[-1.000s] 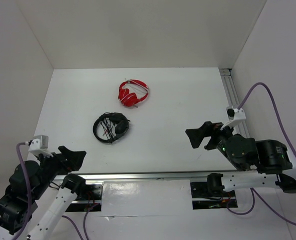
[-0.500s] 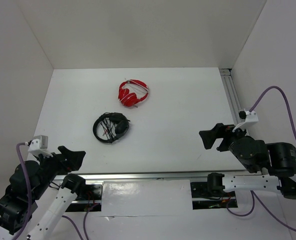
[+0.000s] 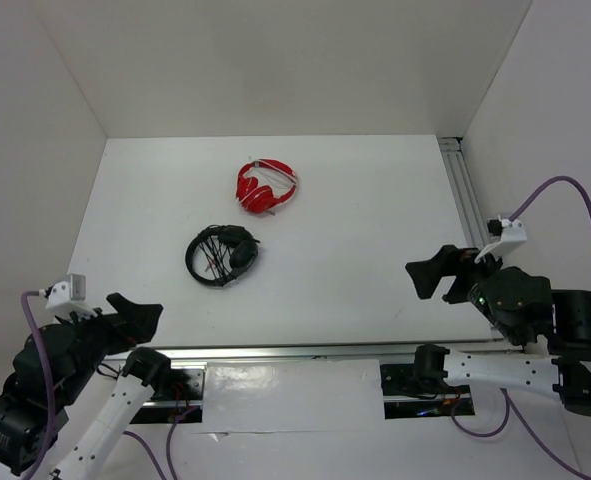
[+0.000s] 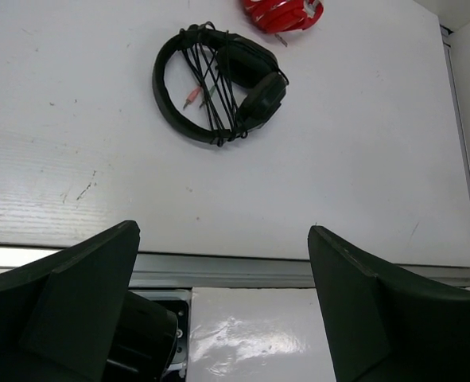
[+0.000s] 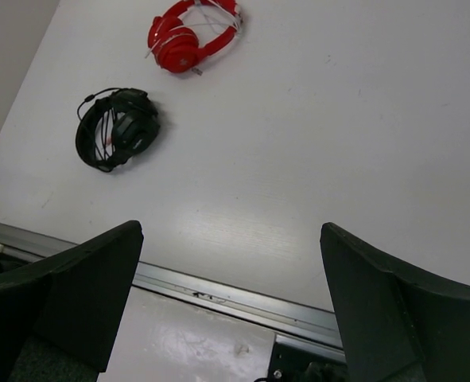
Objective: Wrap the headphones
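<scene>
Well beyond the left tool (image 3: 147, 312) and right tool (image 3: 422, 277), both gaping, lie the headphones (image 3: 222, 256).

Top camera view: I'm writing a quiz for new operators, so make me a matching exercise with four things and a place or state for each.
Things
1. black headphones
2. red headphones
3. left arm's fingers
4. right arm's fingers

Places and states
A. near right, spread open, holding nothing
B. the pair lying farther back
C. near left, spread open, holding nothing
D. the nearer pair, cable criss-crossed over its band

Pairs: 1-D, 2-B, 3-C, 4-A
</scene>
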### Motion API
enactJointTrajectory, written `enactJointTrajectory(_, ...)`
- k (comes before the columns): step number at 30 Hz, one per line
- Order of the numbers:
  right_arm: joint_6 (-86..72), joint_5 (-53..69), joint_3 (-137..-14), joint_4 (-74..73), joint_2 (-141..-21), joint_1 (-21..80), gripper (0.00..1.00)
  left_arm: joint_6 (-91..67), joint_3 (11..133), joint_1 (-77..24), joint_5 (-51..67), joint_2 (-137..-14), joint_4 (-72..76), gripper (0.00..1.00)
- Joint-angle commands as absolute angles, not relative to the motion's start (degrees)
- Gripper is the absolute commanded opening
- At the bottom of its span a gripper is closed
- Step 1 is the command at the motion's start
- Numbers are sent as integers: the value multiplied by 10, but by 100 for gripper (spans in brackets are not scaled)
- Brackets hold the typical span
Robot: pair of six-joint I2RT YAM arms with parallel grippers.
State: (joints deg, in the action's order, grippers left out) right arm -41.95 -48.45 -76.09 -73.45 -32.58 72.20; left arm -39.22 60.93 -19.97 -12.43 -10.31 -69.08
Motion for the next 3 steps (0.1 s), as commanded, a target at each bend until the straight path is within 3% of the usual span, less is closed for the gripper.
enactJointTrajectory(1,-406,-474,-776,-750,-318,719,100,-398,622,-200,-136,-105,-687,100)
enactJointTrajectory(3,-411,-474,-776,-750,-318,719,100,-398,622,-200,-136,-105,-687,100)
